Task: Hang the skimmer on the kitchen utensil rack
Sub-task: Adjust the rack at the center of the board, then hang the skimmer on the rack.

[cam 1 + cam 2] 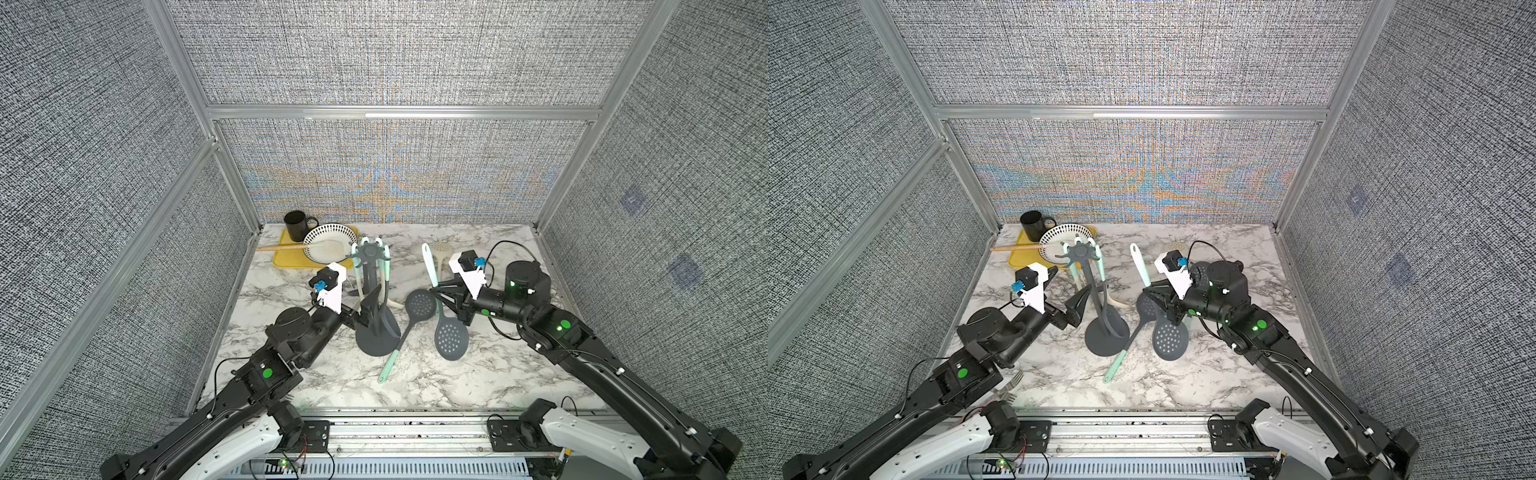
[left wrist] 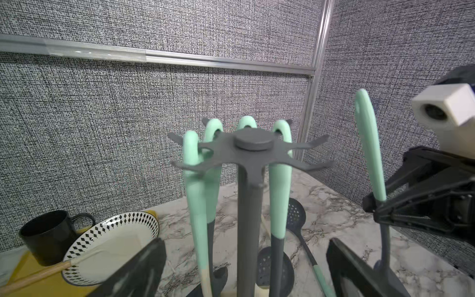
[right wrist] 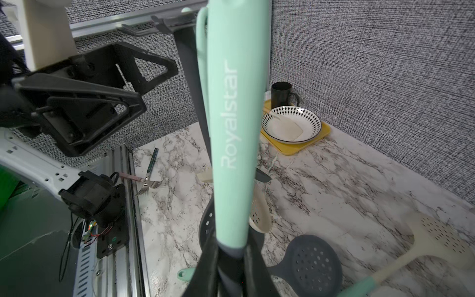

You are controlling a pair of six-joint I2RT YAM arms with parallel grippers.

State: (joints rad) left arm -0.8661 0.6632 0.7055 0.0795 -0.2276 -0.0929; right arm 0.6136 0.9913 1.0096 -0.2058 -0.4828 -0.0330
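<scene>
The right gripper (image 1: pixel 435 292) is clamping the skimmer (image 1: pixel 451 337) by its mint handle, head hanging below the jaws. The left gripper (image 1: pixel 1077 307) is holding its jaws wide apart, facing the kitchen utensil rack (image 1: pixel 371 253). Lifting looks done; hooking is pending: the handle eye is standing beside, not on, the free hooks (image 2: pixel 314 167).

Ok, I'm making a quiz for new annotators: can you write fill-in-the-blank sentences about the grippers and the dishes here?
The right gripper holds the mint-and-grey perforated skimmer by its ____.
The left gripper stands ____ beside the dark grey utensil rack.
The black-and-white patterned bowl sits on a ____ mat.
Missing words: handle; open; yellow.
</scene>
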